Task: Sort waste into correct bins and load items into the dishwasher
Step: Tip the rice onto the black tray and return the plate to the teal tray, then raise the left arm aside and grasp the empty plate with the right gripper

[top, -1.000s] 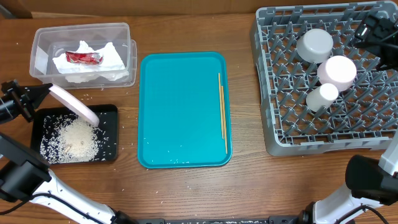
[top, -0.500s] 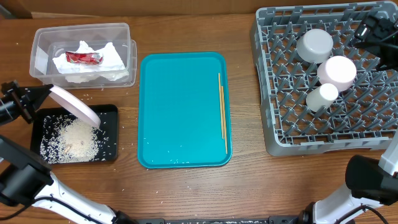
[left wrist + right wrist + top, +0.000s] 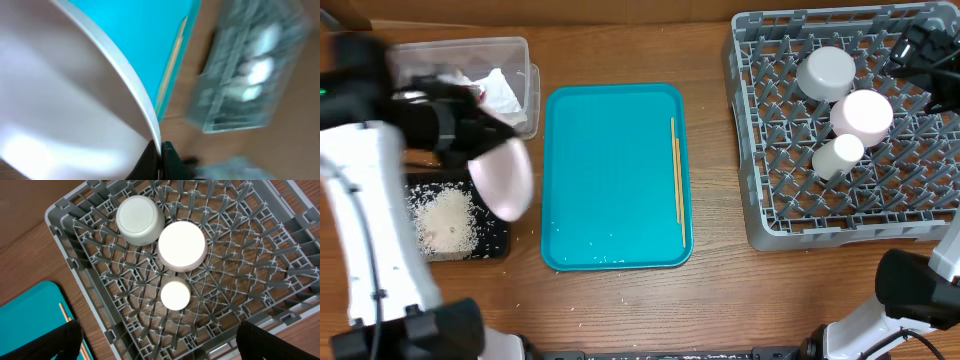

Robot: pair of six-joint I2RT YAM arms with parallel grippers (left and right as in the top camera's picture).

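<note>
Rice fills the black tray, a napkin lies in the clear tub, and three white dishes stand in the rack. The chopsticks lie on the teal tray. From the left wrist, the left tool is clamped on the pink plate by its rim, lifted off the worktop beside the teal tray. From the right wrist, the right tool hangs spread wide and empty above the rack. By my reckoning, the plate and the chopsticks are left to load.

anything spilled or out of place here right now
Yes: loose white rice grains lie on the worktop just below the clear tub in the overhead view, outside the shallow black rectangular tray holding the rice pile.
</note>
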